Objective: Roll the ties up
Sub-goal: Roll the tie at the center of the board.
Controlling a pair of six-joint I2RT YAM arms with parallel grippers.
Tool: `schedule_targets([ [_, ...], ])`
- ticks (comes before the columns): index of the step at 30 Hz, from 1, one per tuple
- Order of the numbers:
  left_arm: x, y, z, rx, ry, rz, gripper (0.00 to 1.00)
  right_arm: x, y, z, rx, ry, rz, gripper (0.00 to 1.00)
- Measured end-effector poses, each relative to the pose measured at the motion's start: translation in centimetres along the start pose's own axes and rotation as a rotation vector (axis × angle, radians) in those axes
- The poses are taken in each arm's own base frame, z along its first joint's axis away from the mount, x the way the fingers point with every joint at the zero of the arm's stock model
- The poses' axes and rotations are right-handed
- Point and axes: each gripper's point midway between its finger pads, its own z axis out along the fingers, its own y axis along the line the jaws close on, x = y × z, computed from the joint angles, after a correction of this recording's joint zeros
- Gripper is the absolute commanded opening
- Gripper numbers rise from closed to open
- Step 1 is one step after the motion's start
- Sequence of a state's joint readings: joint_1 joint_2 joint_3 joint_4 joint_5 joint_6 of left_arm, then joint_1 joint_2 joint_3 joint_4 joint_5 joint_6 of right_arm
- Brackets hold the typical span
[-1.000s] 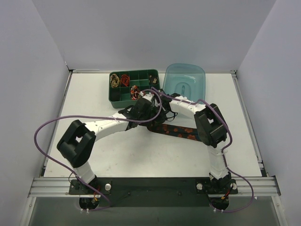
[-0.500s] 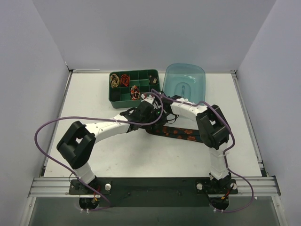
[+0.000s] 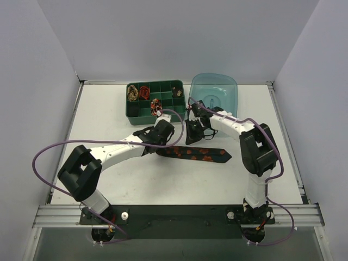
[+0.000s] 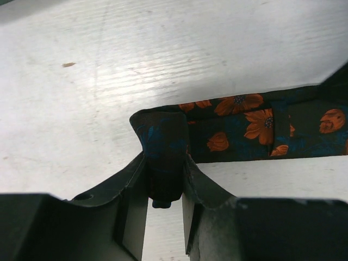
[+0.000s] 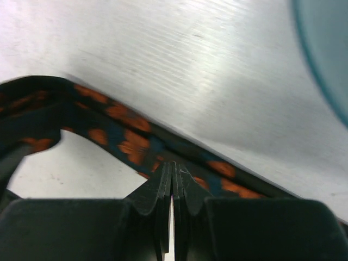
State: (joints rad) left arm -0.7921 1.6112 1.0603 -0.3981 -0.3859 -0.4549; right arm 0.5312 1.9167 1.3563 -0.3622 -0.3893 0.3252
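A black tie with orange-red blotches [image 3: 198, 154] lies flat across the table's middle. My left gripper [image 3: 162, 137] is shut on its folded left end [image 4: 163, 141]; the rest of the tie [image 4: 244, 128] runs off to the right. My right gripper [image 3: 191, 133] stands just behind the tie, near the lid. In the right wrist view its jaws [image 5: 173, 166] are closed, with the same tie [image 5: 130, 144] lying flat on the table beneath and beyond the tips. Rolled gold-black [image 3: 132, 92] and red [image 3: 144, 91] ties sit in the tray.
A green compartment tray [image 3: 157, 82] stands at the back, with another coil [image 3: 156, 105] in its front row. A teal lid [image 3: 213, 95] lies to its right and shows at the right wrist view's edge [image 5: 326, 43]. Purple cables loop over both arms.
Both grippers have separated: the left one moved left and forward, the right one moved a little to the right. The tie has shifted slightly and its left end is now folded.
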Motion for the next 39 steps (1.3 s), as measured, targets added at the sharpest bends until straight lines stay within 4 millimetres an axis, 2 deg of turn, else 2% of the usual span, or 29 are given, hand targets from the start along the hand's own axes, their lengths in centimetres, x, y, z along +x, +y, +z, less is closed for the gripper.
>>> schedule_targets([
  [3, 0.4, 1.4, -0.2, -0.065, 0.011, 0.037, 0.36, 0.7, -1.5, 0.1, 0.036, 0.017, 0.03, 0.0],
  [6, 0.8, 2.6, -0.3, -0.116, 0.024, 0.073, 0.36, 1.2, -2.2, 0.3, 0.056, 0.029, 0.044, 0.0],
  [12, 1.2, 3.1, -0.2, -0.172, 0.044, 0.14, 0.36, 1.3, -2.8, 0.1, 0.072, 0.03, 0.058, 0.0],
  [16, 1.4, 2.2, 0.2, -0.182, 0.056, 0.188, 0.37, 1.0, -2.9, -0.3, 0.072, 0.018, 0.062, 0.0],
  [21, 1.5, 0.1, 0.9, -0.169, 0.064, 0.246, 0.4, 0.8, -3.4, -0.6, 0.08, 0.011, 0.073, 0.0],
  [27, 2.0, -1.5, 1.5, -0.157, 0.079, 0.285, 0.53, 0.7, -3.6, -0.6, 0.083, 0.008, 0.078, 0.0],
  [32, 2.6, -2.5, 1.8, -0.114, 0.1, 0.267, 0.57, 0.7, -3.6, -0.6, 0.083, 0.008, 0.078, 0.0],
  [39, 2.7, -5.0, 2.1, -0.004, 0.095, 0.183, 0.59, 0.7, -3.6, -0.6, 0.083, 0.009, 0.078, 0.0],
])
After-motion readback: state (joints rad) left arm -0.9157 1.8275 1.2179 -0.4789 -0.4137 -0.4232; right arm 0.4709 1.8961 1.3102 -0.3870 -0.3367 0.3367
